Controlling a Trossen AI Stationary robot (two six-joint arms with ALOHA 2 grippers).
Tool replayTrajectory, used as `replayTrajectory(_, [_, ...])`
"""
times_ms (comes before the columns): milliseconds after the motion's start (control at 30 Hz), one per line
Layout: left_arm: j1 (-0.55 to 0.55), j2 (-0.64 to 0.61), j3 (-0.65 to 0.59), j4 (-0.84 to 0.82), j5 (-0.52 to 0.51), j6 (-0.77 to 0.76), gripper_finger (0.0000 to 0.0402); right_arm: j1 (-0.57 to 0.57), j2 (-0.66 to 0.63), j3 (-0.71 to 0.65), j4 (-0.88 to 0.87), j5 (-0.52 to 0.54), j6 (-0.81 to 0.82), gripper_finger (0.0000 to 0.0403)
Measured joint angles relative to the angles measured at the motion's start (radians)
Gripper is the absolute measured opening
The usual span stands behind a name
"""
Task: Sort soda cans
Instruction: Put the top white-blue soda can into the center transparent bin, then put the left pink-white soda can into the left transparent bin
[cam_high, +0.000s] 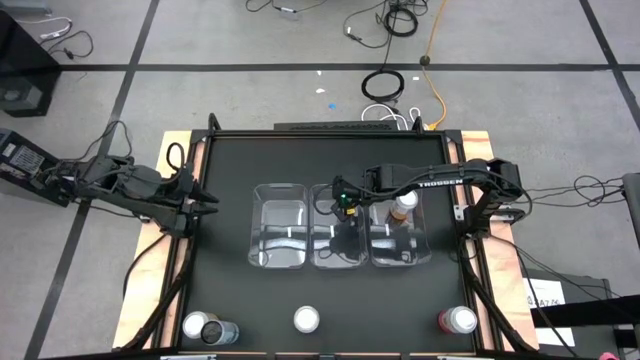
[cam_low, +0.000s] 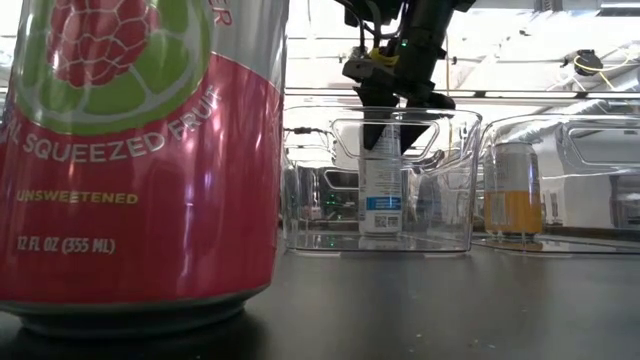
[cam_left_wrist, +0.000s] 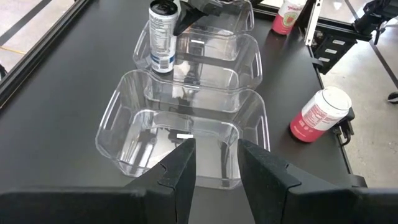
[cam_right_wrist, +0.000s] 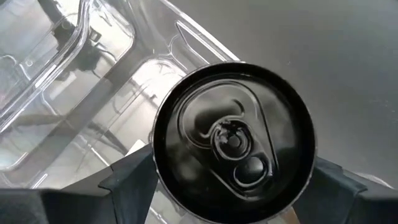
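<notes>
A white soda can with a dark top stands upright on the floor of the middle clear bin. It also shows in the low view and the left wrist view. My right gripper is above it, open and pointing steeply down. One finger stands on either side of the can's top rim, close beside it. An orange can stands in the right bin. My left gripper waits open and empty at the table's left edge, beyond the empty left bin.
Along the near edge stand a silver-topped can with a dark can beside it, a pink can at the middle and a red can at the right. The pink can fills the low view's left.
</notes>
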Motion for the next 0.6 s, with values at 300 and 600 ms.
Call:
replayTrajectory(300, [0.000, 0.000, 0.000, 0.000, 0.000, 0.000, 0.0128, 0.000, -0.001, 0.057, -0.064, -0.001, -0.019, 0.0308])
replayTrajectory(600, [0.000, 0.000, 0.000, 0.000, 0.000, 0.000, 0.0128, 0.026, -0.002, 0.154, -0.239, 0.000, -0.010, 0.0337])
